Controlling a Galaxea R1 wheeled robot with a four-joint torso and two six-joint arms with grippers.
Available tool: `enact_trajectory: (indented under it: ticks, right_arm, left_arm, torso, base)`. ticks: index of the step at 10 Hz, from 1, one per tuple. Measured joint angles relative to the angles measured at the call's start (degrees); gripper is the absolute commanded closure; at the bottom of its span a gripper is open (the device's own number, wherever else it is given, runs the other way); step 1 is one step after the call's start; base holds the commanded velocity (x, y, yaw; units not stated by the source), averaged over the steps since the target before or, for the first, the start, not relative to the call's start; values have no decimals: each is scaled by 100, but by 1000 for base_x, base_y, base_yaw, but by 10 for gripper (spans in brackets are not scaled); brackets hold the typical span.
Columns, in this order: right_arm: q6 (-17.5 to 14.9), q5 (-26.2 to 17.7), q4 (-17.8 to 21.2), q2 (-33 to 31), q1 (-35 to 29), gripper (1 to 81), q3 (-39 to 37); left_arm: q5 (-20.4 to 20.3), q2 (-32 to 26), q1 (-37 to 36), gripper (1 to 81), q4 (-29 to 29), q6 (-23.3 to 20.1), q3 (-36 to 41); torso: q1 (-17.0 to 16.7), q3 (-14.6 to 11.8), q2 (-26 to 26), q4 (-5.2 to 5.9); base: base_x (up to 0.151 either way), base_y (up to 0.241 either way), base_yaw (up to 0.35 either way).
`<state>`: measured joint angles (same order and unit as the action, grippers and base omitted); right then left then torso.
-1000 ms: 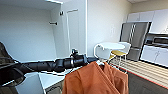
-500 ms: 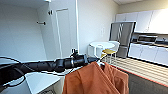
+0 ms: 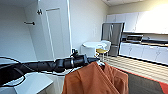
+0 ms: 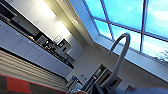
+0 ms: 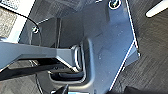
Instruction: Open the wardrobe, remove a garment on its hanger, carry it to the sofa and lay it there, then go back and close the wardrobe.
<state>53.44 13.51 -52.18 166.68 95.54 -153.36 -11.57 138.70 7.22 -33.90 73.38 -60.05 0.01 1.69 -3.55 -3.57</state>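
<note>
Garment [image 3: 96, 80] hangs from left pincer [image 3: 98, 60], clamped on hanger [image 4: 117, 58]; wardrobe [image 3: 53, 30] open.

My head camera looks forward and down along my left arm [image 3: 50, 66] toward the kitchen. My left wrist camera tilts up at the same kitchen cabinets [image 4: 27, 47]; my right one faces the floor, close.

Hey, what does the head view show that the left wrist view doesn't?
Head view alone: the orange garment hanging at the end of the left arm, the open white wardrobe door, a round white table, a yellow chair and the steel fridge.

Left wrist view alone: the hanger hook close up, curving against sky-blue window panes.

Both: the kitchen cabinets, the striped floor and the red and dark carpet.
</note>
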Motion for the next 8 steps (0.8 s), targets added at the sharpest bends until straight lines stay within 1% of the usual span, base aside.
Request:
enact_trajectory:
  ticks: [8]
  right_arm:
    - [0, 5, -2, 0, 33, 10, 0]
  left_arm:
    - [5, -157, -2, 811, -13, 0, 99]
  torso:
    - [0, 0, 0, 0]
  base:
    - [0, 0, -235]
